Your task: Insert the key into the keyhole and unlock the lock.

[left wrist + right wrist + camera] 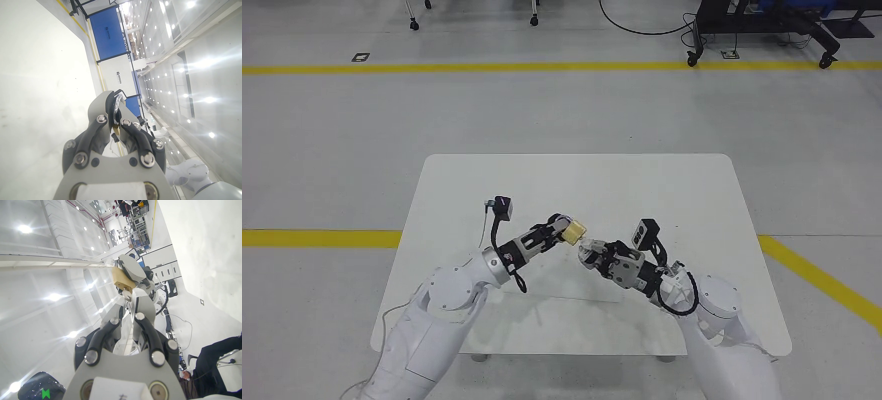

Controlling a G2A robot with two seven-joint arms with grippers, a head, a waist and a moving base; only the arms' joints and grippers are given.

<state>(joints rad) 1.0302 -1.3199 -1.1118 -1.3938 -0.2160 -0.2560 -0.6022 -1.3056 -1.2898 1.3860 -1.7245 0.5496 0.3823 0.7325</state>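
the left claw [558,232] squeezes the gold lock [121,278]. the right claw [591,250] pinches the key [127,294], and the key touches the lock's end.

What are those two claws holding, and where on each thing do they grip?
The left gripper pinches the brass padlock at its shackle end; the right gripper pinches the key by its head, tip at the padlock's underside.

Bright overhead lighting, flaring ceiling lamps, fisheye-warped wrist views
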